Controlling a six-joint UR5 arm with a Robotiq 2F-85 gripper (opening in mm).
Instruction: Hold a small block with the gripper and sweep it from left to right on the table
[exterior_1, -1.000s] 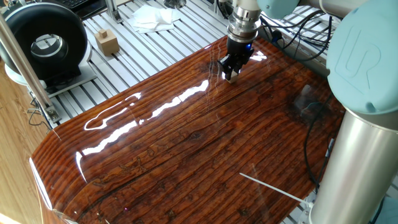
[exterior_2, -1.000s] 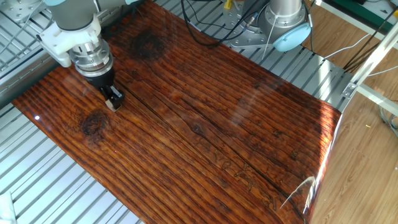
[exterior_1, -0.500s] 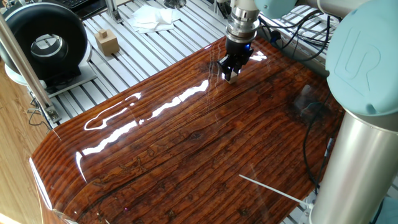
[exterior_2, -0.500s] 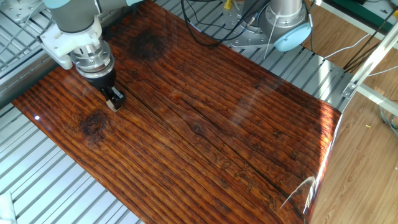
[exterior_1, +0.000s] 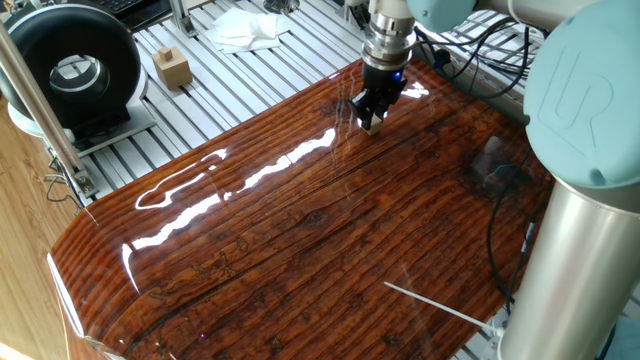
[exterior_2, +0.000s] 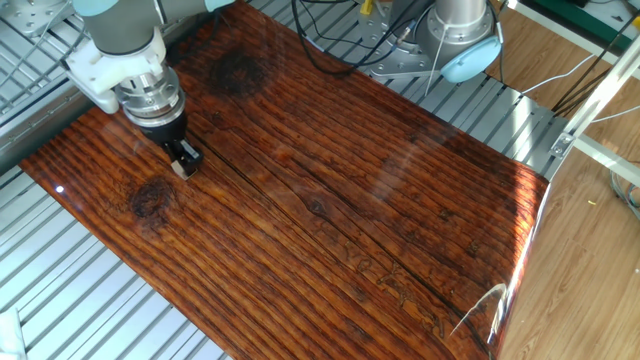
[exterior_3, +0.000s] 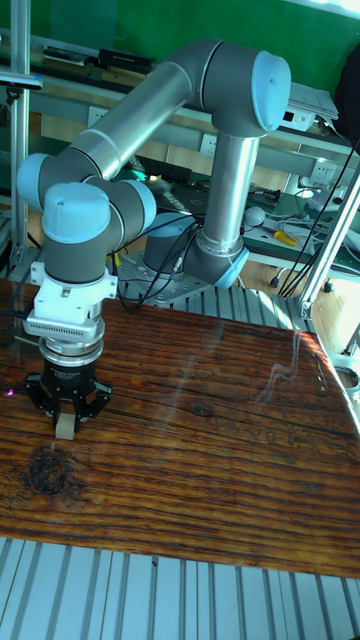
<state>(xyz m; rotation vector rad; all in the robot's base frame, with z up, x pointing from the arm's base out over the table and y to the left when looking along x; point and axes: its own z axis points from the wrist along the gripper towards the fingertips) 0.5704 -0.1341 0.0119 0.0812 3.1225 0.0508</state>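
Pinching the small block (exterior_3: 65, 429) between its black fingers, the tool (exterior_3: 66, 420) points straight down at the tabletop (exterior_3: 200, 450), its jaws clamped on the pale cube from two sides. In the tall fixed view this happens at the left of the frame, with the block's underside at or just above the glossy wood; I cannot tell whether it truly touches. A dark knot (exterior_3: 50, 470) in the grain lies just below it in that picture. In one fixed view the tool (exterior_1: 372, 122) sits in the upper middle of the frame, near the far edge of the tabletop (exterior_1: 300, 250), and the small block (exterior_1: 371, 127) shows as a light speck at its tips, under a blue light (exterior_1: 397, 72) on the wrist. In the other fixed view the tool (exterior_2: 183, 162) and block (exterior_2: 181, 170) are at the upper left, above the tabletop (exterior_2: 350, 220). Farther out, in one fixed view, a larger tan wooden block (exterior_1: 172, 67) stands on the ribbed aluminium frame (exterior_1: 250, 80) at upper left, near a white cloth (exterior_1: 245, 28) and a black round device (exterior_1: 70, 70).
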